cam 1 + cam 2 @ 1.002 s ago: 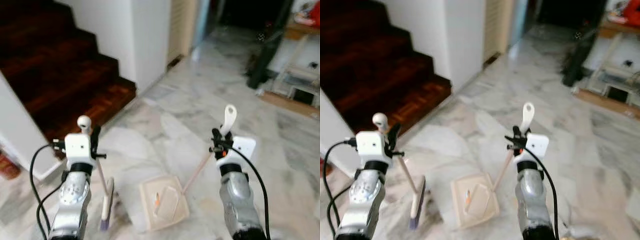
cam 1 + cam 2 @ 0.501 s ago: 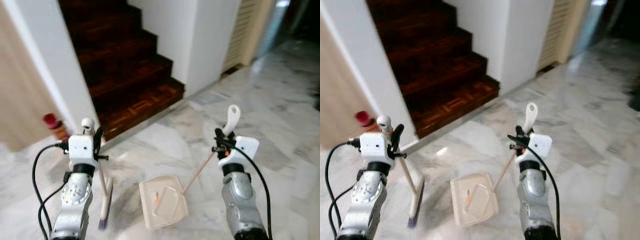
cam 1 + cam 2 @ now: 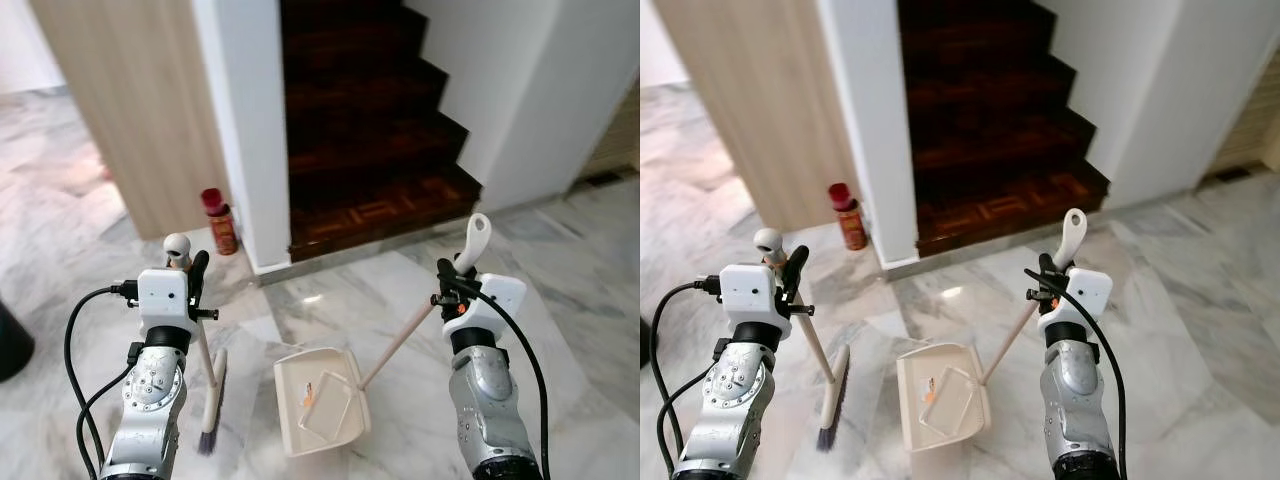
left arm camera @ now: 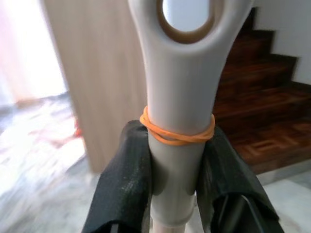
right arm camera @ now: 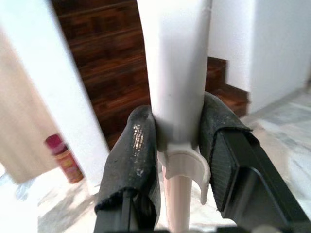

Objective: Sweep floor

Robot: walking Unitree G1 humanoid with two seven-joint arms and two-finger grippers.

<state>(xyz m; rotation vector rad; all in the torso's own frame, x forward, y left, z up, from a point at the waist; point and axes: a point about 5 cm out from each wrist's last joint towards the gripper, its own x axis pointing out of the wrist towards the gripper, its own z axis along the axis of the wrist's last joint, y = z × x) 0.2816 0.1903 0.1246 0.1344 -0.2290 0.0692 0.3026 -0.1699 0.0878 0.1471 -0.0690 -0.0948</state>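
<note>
Left pincer (image 3: pixel 192 268) clamped tight on grey-handled broom (image 3: pixel 212 400), bristles just above marble floor (image 3: pixel 560 300) at 7 o'clock; right pincer (image 3: pixel 447 277) closed around cream dustpan (image 3: pixel 320 400) stick, pan flat at 6 o'clock, orange scrap (image 3: pixel 310 396) inside, ready for sweeping.

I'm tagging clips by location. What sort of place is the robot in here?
Probably a home hallway at the foot of a staircase: dark wooden stairs, marble floor, and a red spray can by the wall.
</note>
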